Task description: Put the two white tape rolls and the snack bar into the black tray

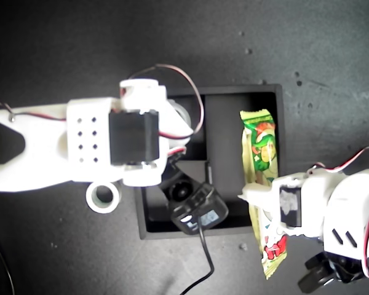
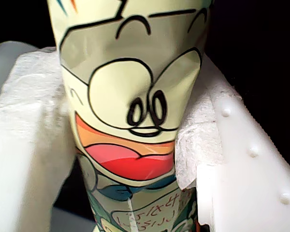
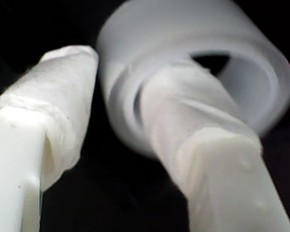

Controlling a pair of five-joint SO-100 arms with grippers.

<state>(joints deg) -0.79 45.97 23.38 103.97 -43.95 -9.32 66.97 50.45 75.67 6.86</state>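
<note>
The snack bar (image 1: 259, 138), printed with green and red cartoons, lies along the black tray (image 1: 234, 91) at the exterior view's right, its lower end sticking out past the tray's front edge. My first gripper (image 1: 262, 203) (image 2: 130, 121) is shut on the snack bar (image 2: 135, 82), denting the wrapper between the padded fingers (image 2: 34, 125). One white tape roll (image 1: 183, 114) (image 3: 251, 63) sits over the tray's back compartment, mostly hidden under an arm. My second gripper (image 3: 123, 72) pinches its wall, one finger through the hole. Another white tape roll (image 1: 103, 196) lies on the table just off the tray's side, at the exterior view's left.
The second arm's white body (image 1: 111, 141) covers much of the tray, with its black camera module (image 1: 194, 206) and cable (image 1: 206, 258) hanging over the tray's front wall. The dark tabletop (image 1: 307, 43) stretches around the tray.
</note>
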